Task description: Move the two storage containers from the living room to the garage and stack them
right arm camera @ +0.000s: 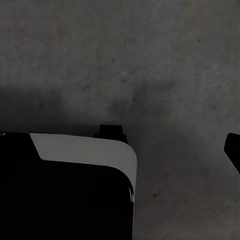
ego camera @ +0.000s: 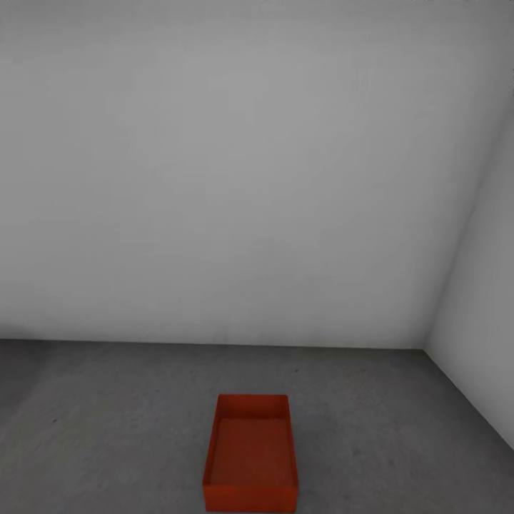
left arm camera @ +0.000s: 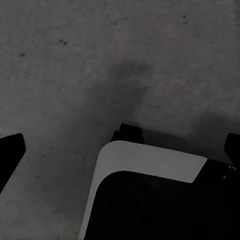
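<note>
One orange-red storage container stands open-topped and empty on the garage's dark grey concrete floor, low in the head view and close to the middle. It lies lengthwise away from me. The left wrist view looks down at the floor past my left gripper, which is open with black fingertips at both edges and nothing between them. My right gripper hangs over bare concrete too, with one dark fingertip at the frame's edge, open and empty.
A plain white-grey back wall meets a side wall in a corner at the right. Under both wrist cameras sits my own white-and-black base.
</note>
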You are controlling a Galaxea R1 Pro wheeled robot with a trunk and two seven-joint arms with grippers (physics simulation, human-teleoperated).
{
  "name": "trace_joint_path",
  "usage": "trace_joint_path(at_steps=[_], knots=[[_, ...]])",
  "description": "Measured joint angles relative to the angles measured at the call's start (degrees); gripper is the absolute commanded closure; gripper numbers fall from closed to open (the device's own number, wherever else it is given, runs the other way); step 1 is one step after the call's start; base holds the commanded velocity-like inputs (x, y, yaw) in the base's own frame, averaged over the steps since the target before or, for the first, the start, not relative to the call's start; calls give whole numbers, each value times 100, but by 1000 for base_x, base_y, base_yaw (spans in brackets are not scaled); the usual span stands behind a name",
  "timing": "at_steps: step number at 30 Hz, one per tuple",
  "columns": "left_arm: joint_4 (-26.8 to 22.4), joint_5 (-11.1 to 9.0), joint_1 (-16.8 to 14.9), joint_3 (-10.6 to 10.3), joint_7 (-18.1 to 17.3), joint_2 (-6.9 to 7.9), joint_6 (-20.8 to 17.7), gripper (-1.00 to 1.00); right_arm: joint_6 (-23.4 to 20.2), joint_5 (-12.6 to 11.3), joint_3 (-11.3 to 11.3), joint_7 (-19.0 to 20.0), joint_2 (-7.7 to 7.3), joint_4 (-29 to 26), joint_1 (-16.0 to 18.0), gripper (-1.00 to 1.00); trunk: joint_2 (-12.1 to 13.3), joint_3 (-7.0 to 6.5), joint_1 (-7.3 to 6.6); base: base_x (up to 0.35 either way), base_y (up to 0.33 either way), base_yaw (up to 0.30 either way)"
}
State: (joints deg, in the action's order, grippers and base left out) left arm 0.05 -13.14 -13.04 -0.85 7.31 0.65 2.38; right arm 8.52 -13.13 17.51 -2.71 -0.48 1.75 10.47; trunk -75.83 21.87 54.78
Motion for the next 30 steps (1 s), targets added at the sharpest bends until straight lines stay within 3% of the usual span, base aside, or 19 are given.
trace_joint_path(at_steps=[22,30], knots=[[0,-1,-1,0,61,6,6,-100,-31,24,19,-37,-13,-2,0,-100,0,-5,0,0,0,0],[2,0,-1,1,62,6,7,-100,-52,7,20,-10,9,-1,-1,-100,0,-15,0,0,0,-162]])
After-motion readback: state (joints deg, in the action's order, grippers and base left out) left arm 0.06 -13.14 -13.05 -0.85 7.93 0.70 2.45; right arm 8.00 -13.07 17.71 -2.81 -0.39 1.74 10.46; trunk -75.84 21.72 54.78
